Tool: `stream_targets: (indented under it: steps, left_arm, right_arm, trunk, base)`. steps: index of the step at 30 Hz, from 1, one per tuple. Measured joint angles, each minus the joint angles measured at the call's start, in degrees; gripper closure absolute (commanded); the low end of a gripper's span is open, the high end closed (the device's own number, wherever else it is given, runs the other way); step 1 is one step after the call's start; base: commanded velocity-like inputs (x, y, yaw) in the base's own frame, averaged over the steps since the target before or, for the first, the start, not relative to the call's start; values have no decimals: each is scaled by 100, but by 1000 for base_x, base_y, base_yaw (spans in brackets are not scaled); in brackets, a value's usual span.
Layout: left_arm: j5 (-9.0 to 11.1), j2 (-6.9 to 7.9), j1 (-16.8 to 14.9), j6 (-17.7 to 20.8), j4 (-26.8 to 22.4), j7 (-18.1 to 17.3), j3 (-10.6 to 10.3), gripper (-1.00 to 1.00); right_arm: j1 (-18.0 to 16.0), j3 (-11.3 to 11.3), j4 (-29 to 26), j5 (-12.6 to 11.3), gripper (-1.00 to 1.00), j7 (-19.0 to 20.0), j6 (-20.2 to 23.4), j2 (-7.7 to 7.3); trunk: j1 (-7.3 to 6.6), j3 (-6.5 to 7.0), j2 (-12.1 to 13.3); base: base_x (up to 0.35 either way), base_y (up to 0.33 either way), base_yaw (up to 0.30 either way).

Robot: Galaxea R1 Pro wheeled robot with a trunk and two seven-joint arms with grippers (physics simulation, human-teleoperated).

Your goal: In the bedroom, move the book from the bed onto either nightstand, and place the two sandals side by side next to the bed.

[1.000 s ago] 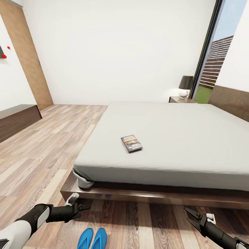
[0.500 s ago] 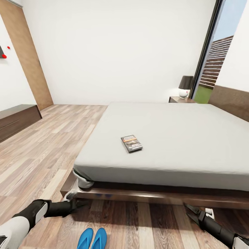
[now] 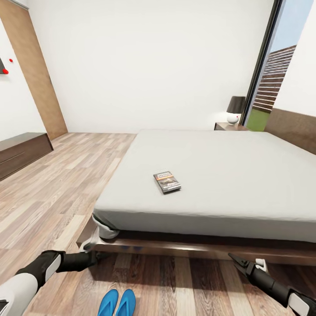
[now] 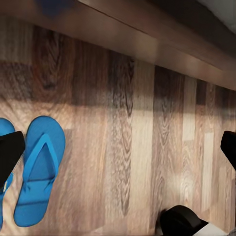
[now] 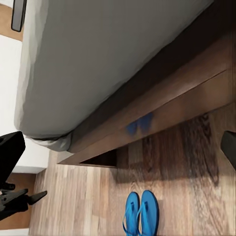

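Book lies flat on the bed, lower-centre of the mattress in head view, near the foot edge, cover up w/ orange band visible; nothing touching it. Bed fills centre and right of frame; dark wood frame runs along its lower edge, headboard at far right. Nightstand sits beyond the bed's far corner, upper right, w/ a lamp on top, beside the tall window.

Sandals are on the wood floor at bottom centre-left of head view, side by side, touching or nearly so, just short of the bed frame, partly cut by the frame's bottom edge. Left wrist view shows one whole blue sandal at lower left, the second half hidden behind a dark fingertip; right wrist view shows the pair at bottom centre below the bed's corner.

Left gripper is low at lower left, near the bed's corner, above the floor; in its wrist view the fingertips sit at opposite frame edges, so spread wide, holding nothing. Right gripper is at lower right, close to the bed frame; fingers parted, likewise wide apart in its wrist view, empty. Long low cabinet at left against the wall.
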Motion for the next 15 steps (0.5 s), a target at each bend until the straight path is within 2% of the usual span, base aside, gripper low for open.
stream_targets:
  steps: [7, 15]
  left_arm:
    - [3, -5, 26, -48, 8, 225, -9, -100]
    - [3, -7, 35, -64, 11, 481, -19, -100]
  right_arm:
    - [-17, 23, -1, 4, -100, -225, -225, 15]
    - [-21, 26, 4, 13, -100, -481, -420, 24]
  trunk:
    - [1, 0, 0]
    - [1, 0, 0]
  base:
    - [-30, -21, 0]
    - [-75, -83, 0]
